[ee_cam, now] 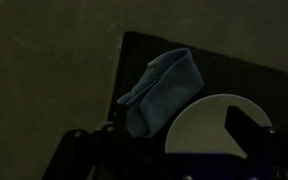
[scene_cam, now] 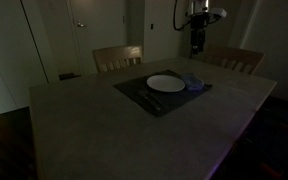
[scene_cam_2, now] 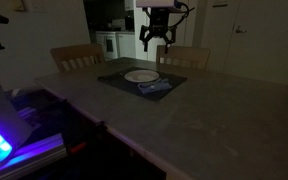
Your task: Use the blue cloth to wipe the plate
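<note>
My gripper (scene_cam_2: 156, 42) hangs in the air above a dim dining table (scene_cam_2: 214, 120), its fingers (ee_cam: 246, 133) spread wide and holding nothing. Just below me in the wrist view, the blue cloth (ee_cam: 162, 92) lies crumpled on a dark placemat (ee_cam: 224, 62), close to the rim of the white plate (ee_cam: 206, 125). In both exterior views, two wooden chairs (scene_cam: 117, 57) stand beyond the table, then doors (scene_cam: 84, 22) behind them.

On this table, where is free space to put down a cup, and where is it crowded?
Bare tabletop lies all around the dark placemat, widest on the near side. The placemat is crowded: the plate, the blue cloth beside it. The open end effector hangs above that end.
</note>
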